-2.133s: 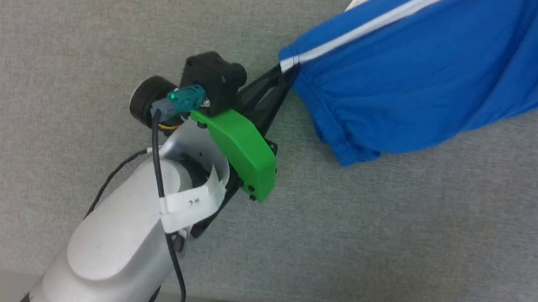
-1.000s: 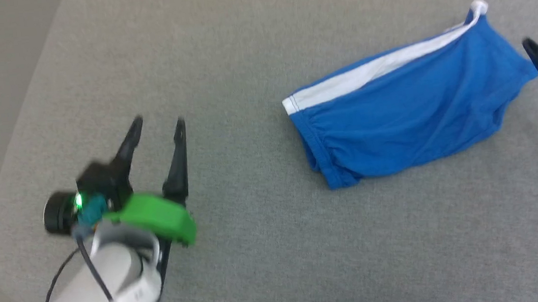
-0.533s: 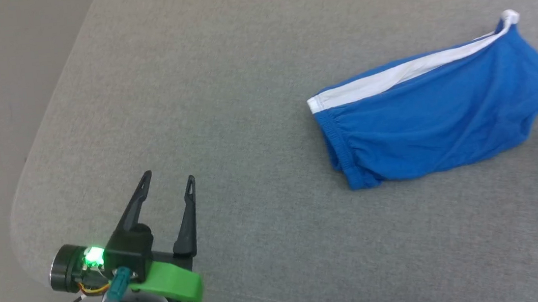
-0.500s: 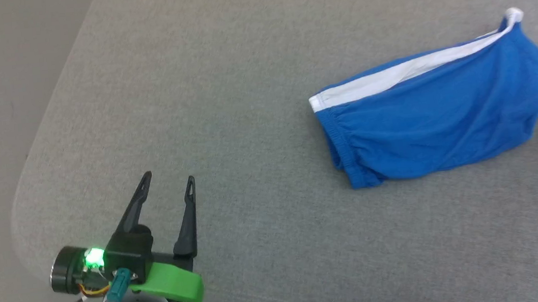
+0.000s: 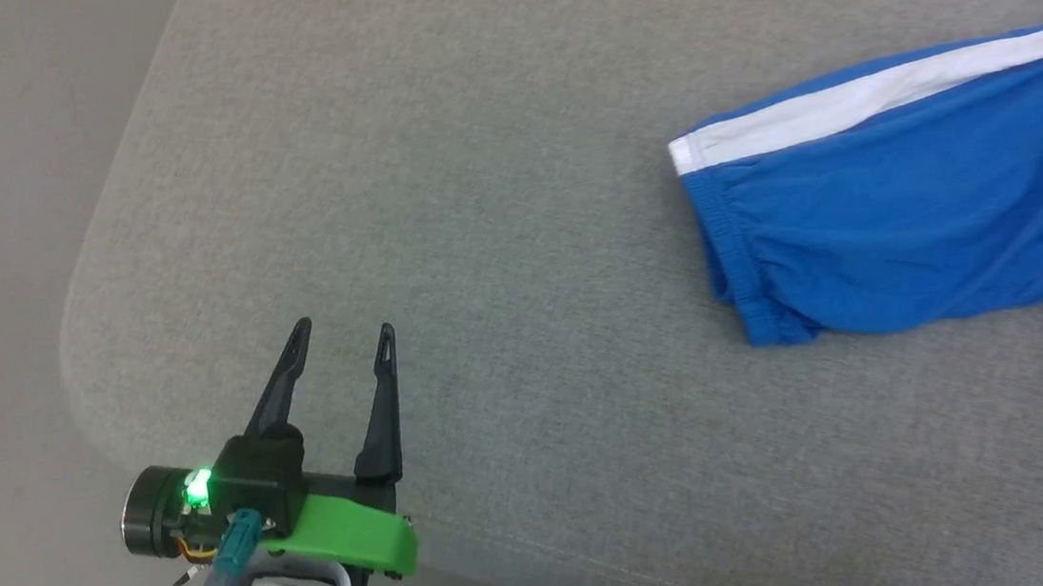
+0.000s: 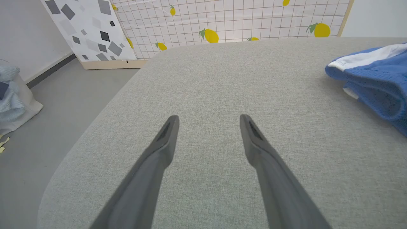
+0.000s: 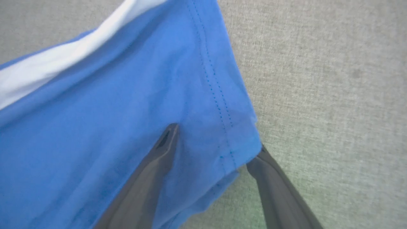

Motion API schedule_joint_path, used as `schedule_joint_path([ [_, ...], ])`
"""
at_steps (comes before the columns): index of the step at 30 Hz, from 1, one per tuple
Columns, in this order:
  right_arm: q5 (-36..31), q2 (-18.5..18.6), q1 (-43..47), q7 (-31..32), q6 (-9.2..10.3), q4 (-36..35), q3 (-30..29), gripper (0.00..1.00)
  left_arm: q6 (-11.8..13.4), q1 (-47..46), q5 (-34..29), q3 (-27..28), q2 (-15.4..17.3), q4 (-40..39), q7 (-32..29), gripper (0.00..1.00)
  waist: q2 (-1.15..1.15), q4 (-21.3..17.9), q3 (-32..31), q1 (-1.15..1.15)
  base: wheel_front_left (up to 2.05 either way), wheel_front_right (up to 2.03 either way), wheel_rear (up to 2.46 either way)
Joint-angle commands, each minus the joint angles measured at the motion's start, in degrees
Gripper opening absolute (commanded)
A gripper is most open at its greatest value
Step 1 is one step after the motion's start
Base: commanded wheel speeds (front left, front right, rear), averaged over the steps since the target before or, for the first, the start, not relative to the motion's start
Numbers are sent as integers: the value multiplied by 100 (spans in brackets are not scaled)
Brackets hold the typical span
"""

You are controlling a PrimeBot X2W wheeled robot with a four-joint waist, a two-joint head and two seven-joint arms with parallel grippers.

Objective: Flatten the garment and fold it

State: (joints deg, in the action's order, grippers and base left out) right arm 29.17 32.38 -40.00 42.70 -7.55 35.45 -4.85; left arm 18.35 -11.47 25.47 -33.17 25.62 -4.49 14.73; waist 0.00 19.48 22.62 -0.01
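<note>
left gripper (image 5: 342,326) spread, empty | right gripper (image 7: 216,136) straddles garment (image 7: 95,127) corner (unclamped)

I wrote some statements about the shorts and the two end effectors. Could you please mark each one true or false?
1. The left end effector is open and empty. True.
2. The shorts are red. False: they are blue with a white band.
3. The left end effector touches the shorts. False: it is apart from them, over the bare grey surface.
4. A corner of the shorts lies between the open fingers of the right end effector. True.
</note>
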Motion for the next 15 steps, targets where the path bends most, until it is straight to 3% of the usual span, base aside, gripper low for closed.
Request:
schedule_joint_path([
  [1, -30, -116, 65, 126, 6, 16, 88, 100, -56, 24, -122, 71, -57, 16, 26, 100, 0, 139, 146, 1, 0, 0, 0],
  [8, 189, -259, 430, 644, 6, -307, 373, 100, -235, 118, -308, 270, -224, 33, 27, 100, 0, 133, 240, 1, 0, 0, 0],
  [9, 222, -253, 485, 689, 6, -385, 437, 30, -257, 131, -327, 286, -242, 39, 27, 100, 0, 118, 240, 1, 0, 0, 0],
  [10, 238, -234, 540, 682, 6, -474, 480, 0, -281, 148, -350, 309, -264, 50, 27, 100, 0, 97, 230, 1, 0, 0, 0],
  [15, 195, -162, 683, 391, 6, -635, 468, 0, -409, 210, -421, 373, -340, 138, 27, 100, 0, -5, 72, 1, 0, 0, 0],
])
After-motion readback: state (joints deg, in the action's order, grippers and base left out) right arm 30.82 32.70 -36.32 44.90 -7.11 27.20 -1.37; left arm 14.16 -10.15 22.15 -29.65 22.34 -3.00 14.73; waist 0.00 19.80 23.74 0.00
